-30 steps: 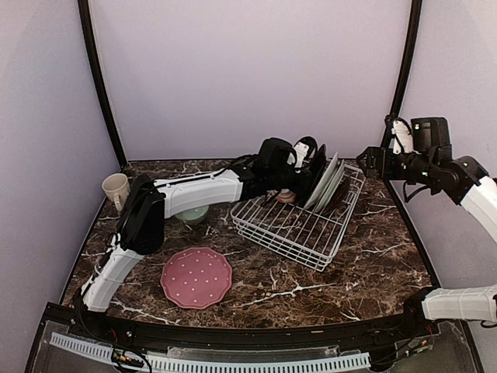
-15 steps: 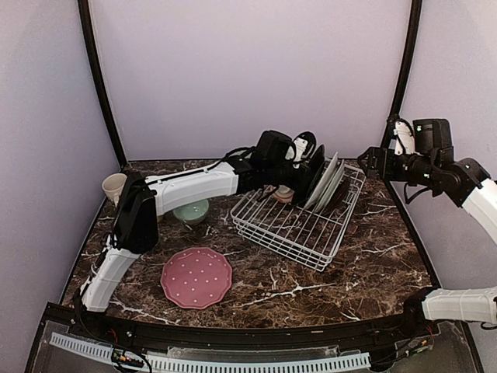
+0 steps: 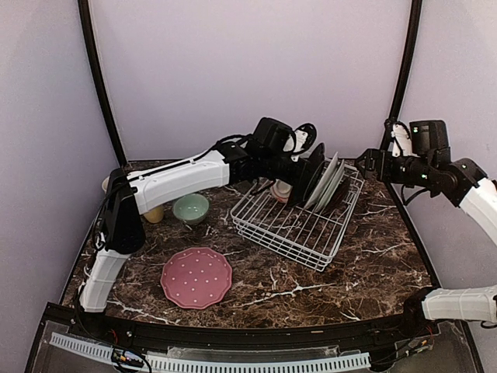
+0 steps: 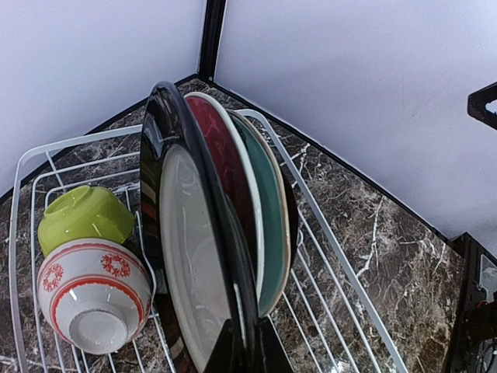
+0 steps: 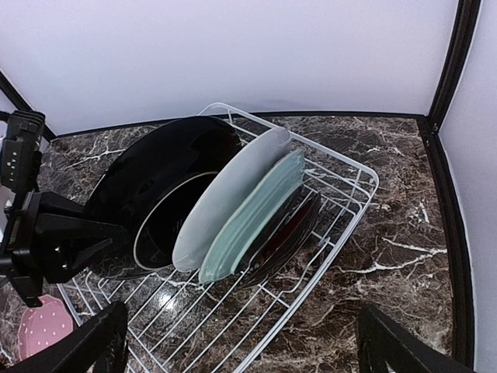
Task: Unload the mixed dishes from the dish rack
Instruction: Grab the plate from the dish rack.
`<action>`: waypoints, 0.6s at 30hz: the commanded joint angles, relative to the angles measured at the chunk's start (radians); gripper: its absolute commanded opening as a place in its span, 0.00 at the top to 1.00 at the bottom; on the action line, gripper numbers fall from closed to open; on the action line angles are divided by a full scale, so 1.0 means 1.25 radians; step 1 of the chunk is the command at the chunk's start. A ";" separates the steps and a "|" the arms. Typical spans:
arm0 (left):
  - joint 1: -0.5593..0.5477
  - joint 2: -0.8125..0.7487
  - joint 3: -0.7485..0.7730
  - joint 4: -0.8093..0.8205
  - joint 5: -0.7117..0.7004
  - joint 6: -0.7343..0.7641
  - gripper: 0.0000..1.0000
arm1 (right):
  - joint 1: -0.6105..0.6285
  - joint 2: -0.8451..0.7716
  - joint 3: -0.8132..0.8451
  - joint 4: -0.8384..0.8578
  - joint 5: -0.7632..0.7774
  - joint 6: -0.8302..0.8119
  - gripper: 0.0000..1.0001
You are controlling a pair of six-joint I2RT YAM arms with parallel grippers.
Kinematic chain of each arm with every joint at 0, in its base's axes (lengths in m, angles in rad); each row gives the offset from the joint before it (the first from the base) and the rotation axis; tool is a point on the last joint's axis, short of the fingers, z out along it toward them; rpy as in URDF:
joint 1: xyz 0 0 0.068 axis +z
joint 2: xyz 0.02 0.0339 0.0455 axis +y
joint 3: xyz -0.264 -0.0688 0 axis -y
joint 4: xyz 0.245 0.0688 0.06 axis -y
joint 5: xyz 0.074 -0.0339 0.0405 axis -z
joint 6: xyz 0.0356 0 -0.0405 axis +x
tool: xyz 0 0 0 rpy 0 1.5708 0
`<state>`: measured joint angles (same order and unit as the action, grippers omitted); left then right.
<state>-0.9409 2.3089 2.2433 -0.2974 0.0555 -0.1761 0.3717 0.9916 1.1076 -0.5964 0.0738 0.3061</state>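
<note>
Dark marble bench [image 3: 373, 256], lilac walls. My left hand [image 4: 245, 347] is pinched on the black plate [image 4: 186, 256] standing in the dish rack [image 3: 289, 227]; my arm has risen, so the lift-out looks begun. Right hand [image 3: 365, 165] hovers spread.

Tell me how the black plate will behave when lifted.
The black plate looks glossy, so it may slip in the left gripper. Pinched at one rim spot, it could pivot. It seems stiff and breakable, likely ceramic.
</note>
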 commanded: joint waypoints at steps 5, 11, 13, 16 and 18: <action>-0.004 -0.179 0.045 -0.025 -0.031 -0.032 0.99 | -0.004 0.018 -0.011 0.040 -0.035 0.030 0.01; -0.003 -0.212 0.045 -0.056 -0.008 -0.063 0.99 | -0.005 0.023 -0.016 0.044 -0.052 0.045 0.01; -0.003 -0.220 0.045 -0.066 -0.009 -0.066 0.99 | -0.004 0.024 -0.018 0.045 -0.055 0.048 0.01; -0.003 -0.238 0.047 -0.084 -0.014 -0.066 0.99 | -0.004 0.023 -0.022 0.047 -0.056 0.053 0.01; -0.003 -0.254 0.053 -0.101 -0.018 -0.065 0.99 | -0.004 0.025 -0.025 0.050 -0.055 0.055 0.01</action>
<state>-0.9455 2.1273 2.2433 -0.4847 0.0475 -0.2569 0.3717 1.0176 1.0950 -0.5682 0.0177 0.3573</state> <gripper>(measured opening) 0.053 0.986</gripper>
